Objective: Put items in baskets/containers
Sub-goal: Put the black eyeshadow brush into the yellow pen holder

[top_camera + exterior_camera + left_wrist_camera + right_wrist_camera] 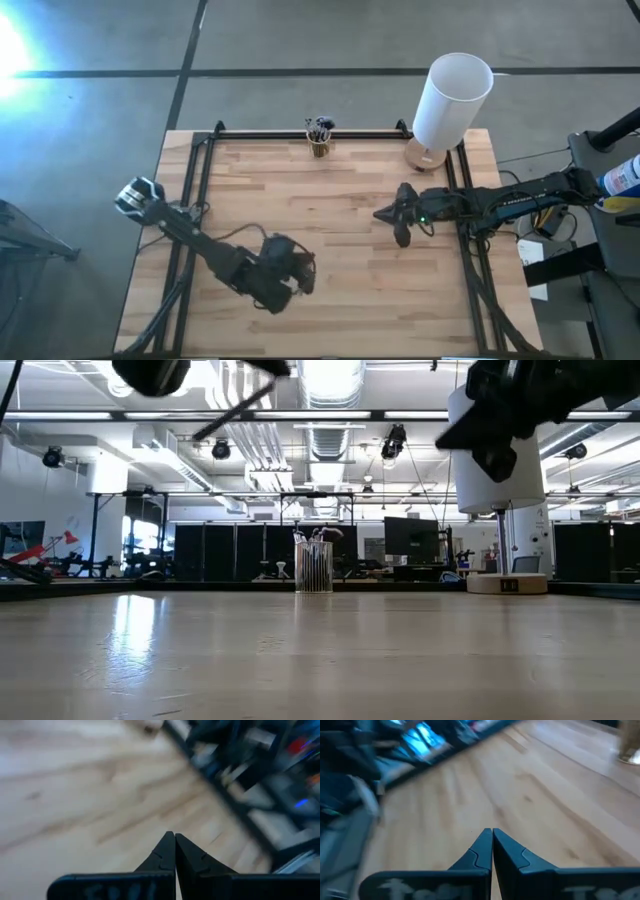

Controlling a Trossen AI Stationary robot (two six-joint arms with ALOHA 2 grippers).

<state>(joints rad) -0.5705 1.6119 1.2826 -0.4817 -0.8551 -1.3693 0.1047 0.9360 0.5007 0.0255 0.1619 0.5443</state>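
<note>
Nearby, white cylinder (452, 98) beside metal cup (320, 146), brushes (320, 128) inside

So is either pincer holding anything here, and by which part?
Nothing is held. The left pincer and right pincer are both shut with nothing between the fingers; the brushes stand in the metal cup.

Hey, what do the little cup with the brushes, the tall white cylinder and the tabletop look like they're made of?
Cup: looks like shiny gold-toned metal; the brush handles show above its rim.
Brushes: dark thin handles; material too small to tell.
Tall white cylinder: matte white, smooth, possibly plastic or paper, on a pale round wood-like base.
Tabletop: light wood planks with visible grain and joints, slightly glossy.
</note>
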